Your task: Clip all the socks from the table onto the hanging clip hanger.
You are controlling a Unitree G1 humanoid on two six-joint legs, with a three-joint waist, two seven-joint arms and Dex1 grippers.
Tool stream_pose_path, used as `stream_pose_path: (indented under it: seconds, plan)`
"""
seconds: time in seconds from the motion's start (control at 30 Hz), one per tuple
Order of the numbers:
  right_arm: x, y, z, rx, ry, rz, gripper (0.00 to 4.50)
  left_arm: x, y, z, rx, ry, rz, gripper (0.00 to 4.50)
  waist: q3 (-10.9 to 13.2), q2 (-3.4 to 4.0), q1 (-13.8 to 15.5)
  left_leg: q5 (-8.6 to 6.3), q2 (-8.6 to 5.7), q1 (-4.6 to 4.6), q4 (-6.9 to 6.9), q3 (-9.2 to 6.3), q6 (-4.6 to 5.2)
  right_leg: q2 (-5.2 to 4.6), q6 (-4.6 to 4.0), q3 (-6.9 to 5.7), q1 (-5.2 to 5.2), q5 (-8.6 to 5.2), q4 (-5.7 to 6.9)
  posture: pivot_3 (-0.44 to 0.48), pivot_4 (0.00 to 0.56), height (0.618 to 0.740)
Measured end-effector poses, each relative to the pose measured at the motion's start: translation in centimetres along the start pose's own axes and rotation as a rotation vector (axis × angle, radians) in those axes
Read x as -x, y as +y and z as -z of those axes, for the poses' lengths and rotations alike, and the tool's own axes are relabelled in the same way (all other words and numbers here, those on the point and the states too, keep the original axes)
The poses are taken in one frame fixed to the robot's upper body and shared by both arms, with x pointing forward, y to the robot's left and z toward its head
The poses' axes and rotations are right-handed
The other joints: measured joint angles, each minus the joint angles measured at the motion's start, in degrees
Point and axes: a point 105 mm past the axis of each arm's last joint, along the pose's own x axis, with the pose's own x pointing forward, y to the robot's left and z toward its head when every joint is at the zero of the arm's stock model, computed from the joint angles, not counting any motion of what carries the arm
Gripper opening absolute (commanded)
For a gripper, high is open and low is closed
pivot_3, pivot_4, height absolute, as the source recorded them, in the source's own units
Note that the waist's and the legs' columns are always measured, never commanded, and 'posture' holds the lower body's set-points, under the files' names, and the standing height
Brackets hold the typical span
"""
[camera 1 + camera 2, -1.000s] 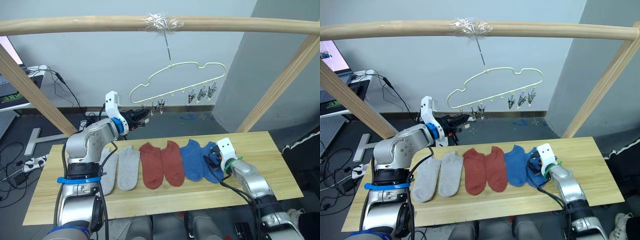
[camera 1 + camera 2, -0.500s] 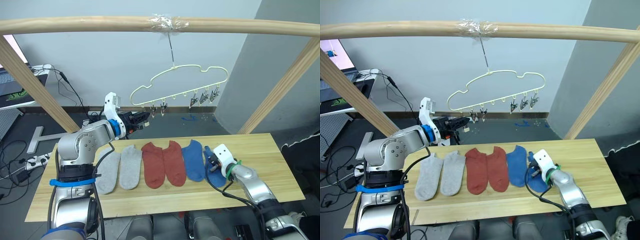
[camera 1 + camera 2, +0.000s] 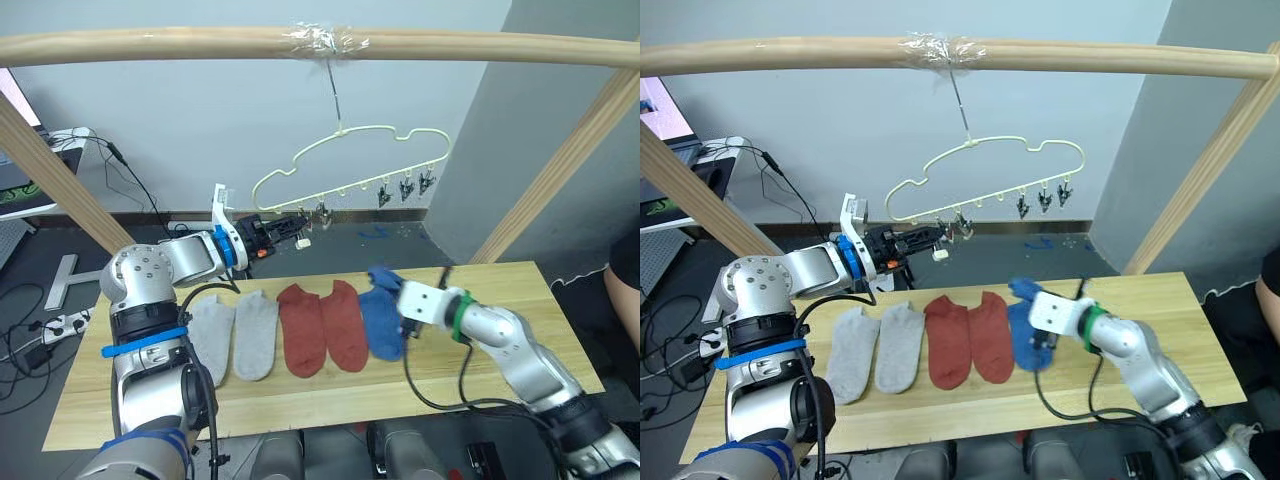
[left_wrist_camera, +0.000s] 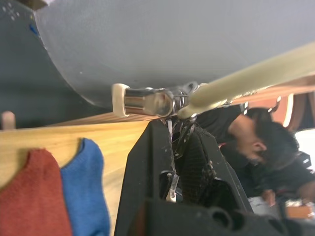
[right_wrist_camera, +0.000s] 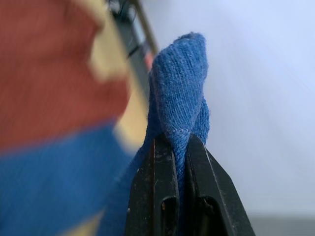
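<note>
**A:** Right gripper [image 5: 179, 147] is pinched on the blue sock [image 3: 1024, 291] — lifted at the table's [image 3: 520, 300] middle, second blue sock [image 3: 381, 325] flat underneath.

**B:** Left gripper [image 3: 298, 222]?

**A:** Squeezing a clip [image 4: 147, 101] on the clip hanger [image 3: 350, 160]. Your sock's soft, light, floppy knit — feed the cuff edge in.

A robotics lab or test room. A bare plank table [image 3: 500, 300] stands inside a rough frame of round wooden poles [image 3: 180, 45], the hanger's hook taped to the top pole. Behind it, loose cables and a power strip [image 3: 55, 325] lie on dark floor below plain pale walls.
</note>
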Motion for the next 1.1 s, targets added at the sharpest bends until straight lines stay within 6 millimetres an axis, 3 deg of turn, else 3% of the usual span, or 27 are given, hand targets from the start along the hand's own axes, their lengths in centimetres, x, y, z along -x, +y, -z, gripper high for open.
stream_pose_path:
  seconds: [0.07, 0.17, 0.37, 1.1]
  plan:
    - [-1.2, -0.9, -2.1, 0.047, -0.054, 0.04, 0.05, -0.1, -0.1, 0.3, 0.031, 0.004, 0.004, 0.25, 0.01, -0.01, 0.45, 0.04, -0.01, -0.16, 0.01, -0.04, -0.12, -0.02, -0.03, -0.04, -0.1, 0.02, -0.01, 0.171, 0.186, 0.74]
    - [-2.5, -1.3, -3.6, 0.102, -0.087, 0.064, 0.05, -0.1, 0.0, 0.4, 0.066, -0.004, 0.003, 0.25, 0.01, -0.02, 1.31, 0.05, -0.02, -0.2, 0.01, -0.09, -0.2, -0.05, -0.27, -0.12, -0.13, 0.16, -0.01, 0.17, 0.193, 0.74]
    - [-3.7, -0.6, -4.2, 0.131, -0.097, 0.047, 0.05, -0.1, -0.2, -0.4, 0.094, -0.044, -0.004, 0.25, 0.09, -0.15, 1.68, 0.13, -0.06, -0.29, 0.01, -0.25, -0.35, -0.1, -0.29, -0.26, -0.15, 0.17, -0.01, 0.178, 0.197, 0.74]
    - [-3.9, -1.4, -6.9, 0.185, -0.199, 0.079, 0.05, -0.3, -0.3, -0.3, 0.12, -0.057, -0.011, 0.25, 0.16, -0.18, 1.32, 0.18, -0.04, -0.28, 0.0, -0.35, -0.44, -0.1, -0.3, -0.35, -0.15, 0.18, 0.05, 0.175, 0.203, 0.74]
